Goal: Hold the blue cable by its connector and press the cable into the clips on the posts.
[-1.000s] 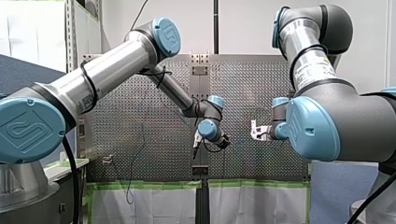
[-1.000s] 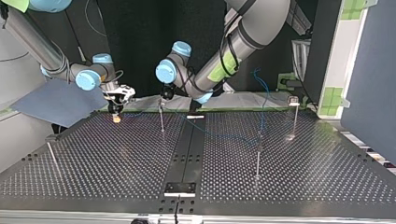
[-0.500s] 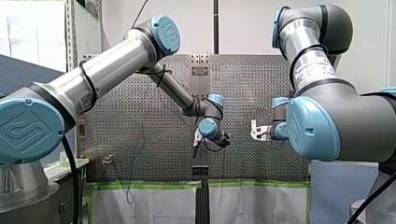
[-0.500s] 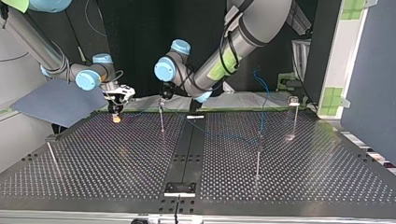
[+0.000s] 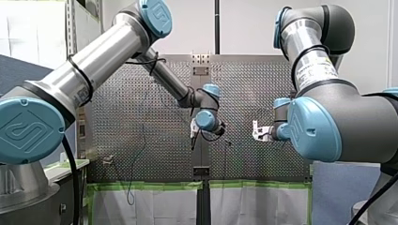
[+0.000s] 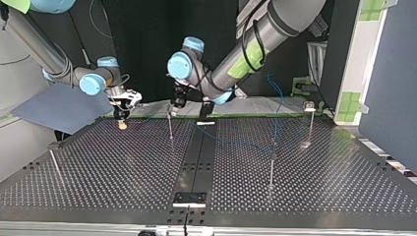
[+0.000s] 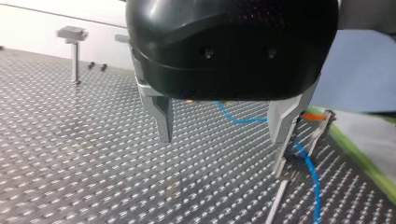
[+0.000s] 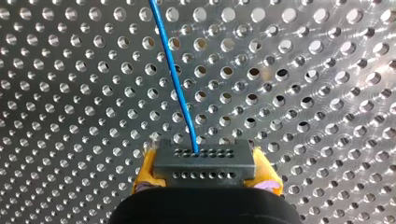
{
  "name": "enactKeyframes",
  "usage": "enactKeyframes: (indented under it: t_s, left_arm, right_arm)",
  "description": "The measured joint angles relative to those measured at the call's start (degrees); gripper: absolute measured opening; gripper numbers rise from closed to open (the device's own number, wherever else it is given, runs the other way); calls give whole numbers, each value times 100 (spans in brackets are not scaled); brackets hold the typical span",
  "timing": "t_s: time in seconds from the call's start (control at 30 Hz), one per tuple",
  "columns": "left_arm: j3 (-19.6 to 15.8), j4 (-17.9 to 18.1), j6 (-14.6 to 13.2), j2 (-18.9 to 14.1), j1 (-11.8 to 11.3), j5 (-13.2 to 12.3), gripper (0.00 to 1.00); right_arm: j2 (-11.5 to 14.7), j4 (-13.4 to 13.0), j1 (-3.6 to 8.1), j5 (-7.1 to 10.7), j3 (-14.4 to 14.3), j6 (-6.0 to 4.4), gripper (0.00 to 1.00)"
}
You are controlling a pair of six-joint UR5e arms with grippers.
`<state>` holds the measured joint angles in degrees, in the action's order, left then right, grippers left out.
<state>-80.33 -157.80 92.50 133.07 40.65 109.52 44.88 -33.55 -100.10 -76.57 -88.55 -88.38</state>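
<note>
- Yellow-padded right claw [image 8: 205,176] grips the connector [image 8: 204,162], blue cable [image 8: 175,79] running ahead.
- Left claw [image 7: 222,128], spread wide, hangs beside a post [image 6: 170,128] in the top view's upper middle.

Only one mark can be made out: a logo pressed into the blue caps of my left arm in the front view. It shows on the big cap [image 5: 29,131] at 9 o'clock and on the elbow cap [image 5: 156,14] at 11 o'clock, but its letters cannot be spelled out. The silver tube [image 5: 300,37] of my right arm, at 2 o'clock, carries a printed label [image 5: 314,70] too small to read. The top and wrist views show nothing legible.
</note>
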Motion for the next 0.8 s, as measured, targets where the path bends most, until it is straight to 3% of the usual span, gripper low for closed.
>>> enactKeyframes:
  t_s: [0.53, 0.8]
  left_arm:
    - [-882, 880, 34, -881, 25, 872, 100]
    - [-1308, 1254, 174, -1308, 1, 993, 100]
  right_arm:
    - [0, 14, -29, 115, 0, -45, 0]
    - [-6, 13, -39, 119, 0, -58, 0]
